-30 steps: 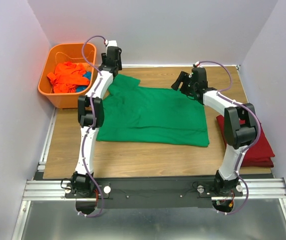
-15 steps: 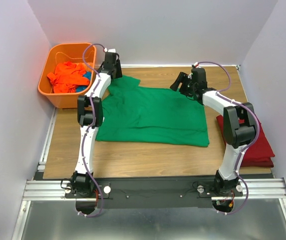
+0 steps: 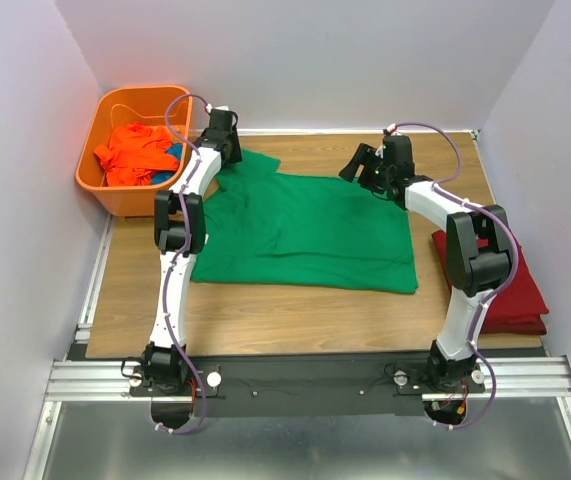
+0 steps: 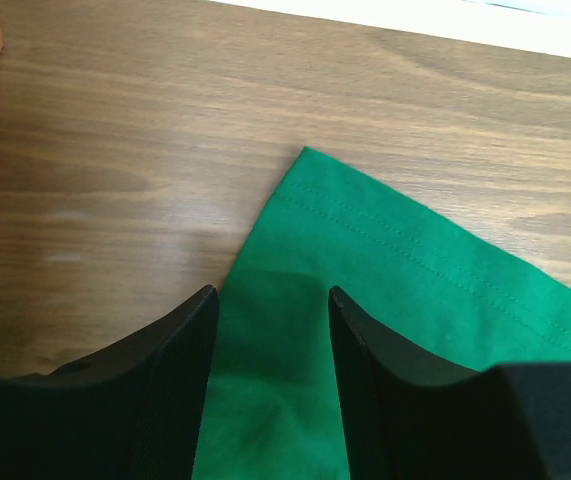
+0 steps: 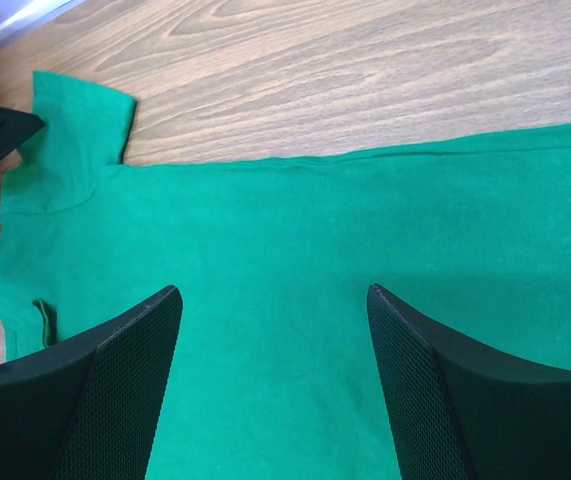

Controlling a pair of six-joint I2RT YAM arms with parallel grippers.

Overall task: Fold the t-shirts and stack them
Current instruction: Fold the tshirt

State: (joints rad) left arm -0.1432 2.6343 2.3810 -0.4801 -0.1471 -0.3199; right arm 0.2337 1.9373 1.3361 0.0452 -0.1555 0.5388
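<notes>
Cloth is covering part of the wooden table [image 3: 265,310] from above: a bright green t-shirt [image 3: 305,230] is lying spread out flat in the middle, its sleeve [image 3: 250,165] pointing toward the far left corner. The left gripper [image 3: 227,150] is reaching down at that sleeve, while the right gripper [image 3: 357,165] is hanging over the shirt's far edge, near the middle of the table. A dark red t-shirt [image 3: 525,290] is sitting folded at the right edge of the table, beside the right arm, and an orange t-shirt [image 3: 130,152] is lying crumpled in the orange plastic basket [image 3: 105,185] at the far left corner of the table. Through the left wrist camera, the left gripper [image 4: 270,300] is holding its jaws apart, one finger on either side of a strip of the sleeve, close to its stitched corner; nothing is being pinched. Through the right wrist camera, the right gripper [image 5: 273,295] is spreading its jaws wide above the smooth green cloth [image 5: 295,220], gripping nothing, with the shirt's straight far edge lying along bare wood and the sleeve [image 5: 70,130] showing off to the left.
</notes>
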